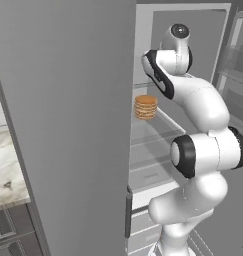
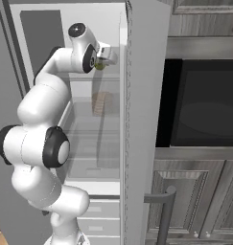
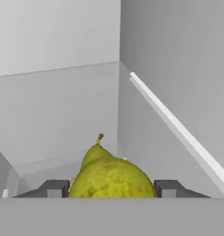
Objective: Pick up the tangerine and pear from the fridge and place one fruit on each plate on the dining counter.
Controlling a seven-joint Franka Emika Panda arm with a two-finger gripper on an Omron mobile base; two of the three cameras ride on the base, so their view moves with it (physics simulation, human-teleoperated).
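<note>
Yellow-green pear [image 3: 111,177] sits between the gripper [image 3: 111,189] fingertips, apparently clamped, up inside the fridge [image 1: 63,125]. Likely light, firm, smooth-skinned and slippery; hold across its wide belly.

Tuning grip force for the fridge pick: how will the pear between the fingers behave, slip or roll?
The pear looks rigid, so it probably won't deform. Its rounded, glossy skin bulges between the fingers, so it might slip or pivot under a light squeeze. Tapered toward the stem, it would likely roll in a curve if set down.
</note>
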